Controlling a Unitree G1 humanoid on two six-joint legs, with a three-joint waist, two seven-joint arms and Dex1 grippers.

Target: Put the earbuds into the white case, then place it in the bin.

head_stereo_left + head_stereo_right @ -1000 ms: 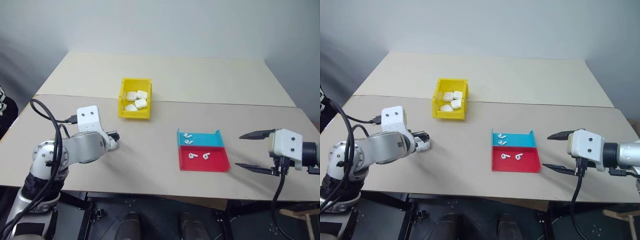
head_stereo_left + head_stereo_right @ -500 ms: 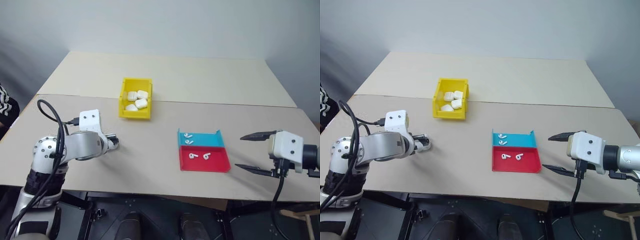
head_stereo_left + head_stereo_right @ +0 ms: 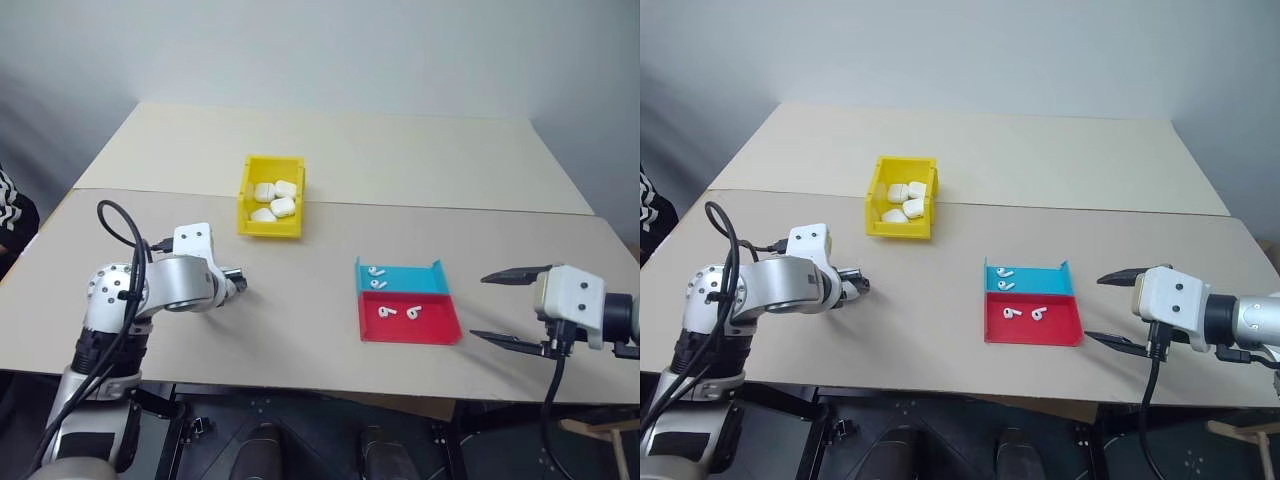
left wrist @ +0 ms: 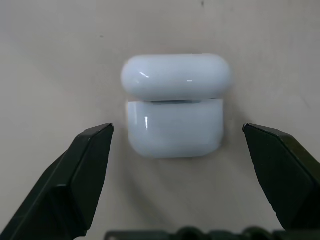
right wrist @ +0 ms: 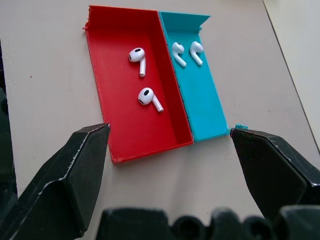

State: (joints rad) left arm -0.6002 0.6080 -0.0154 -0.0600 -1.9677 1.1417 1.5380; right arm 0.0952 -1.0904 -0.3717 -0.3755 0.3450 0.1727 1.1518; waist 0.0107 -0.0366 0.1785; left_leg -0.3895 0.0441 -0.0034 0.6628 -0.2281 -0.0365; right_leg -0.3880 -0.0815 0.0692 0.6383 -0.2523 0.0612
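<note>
A white case [image 4: 175,107] lies on the beige table, a seam showing between its rounded lid and its body. My left gripper [image 4: 177,129] is open, pointing steeply down, with one black finger on each side of the case and a gap to both. In the eye views this gripper [image 3: 232,281] covers the case. Two earbuds [image 5: 137,55] lie in the red tray [image 5: 100,75] and two more earbuds [image 5: 177,50] lie in the blue tray [image 5: 207,110]. My right gripper [image 3: 480,305] hovers open to the right of the trays. The yellow bin [image 3: 268,229] stands behind the left gripper.
Several white cases [image 3: 272,198] lie inside the yellow bin. The red tray [image 3: 440,332] and blue tray [image 3: 405,281] sit side by side at the table's middle right. A second table [image 3: 400,150] joins behind, the seam passing beneath the bin.
My left arm has sunk and tipped its gripper more steeply down over the case, drifting slightly right. The right gripper has kept still and both stay open.
</note>
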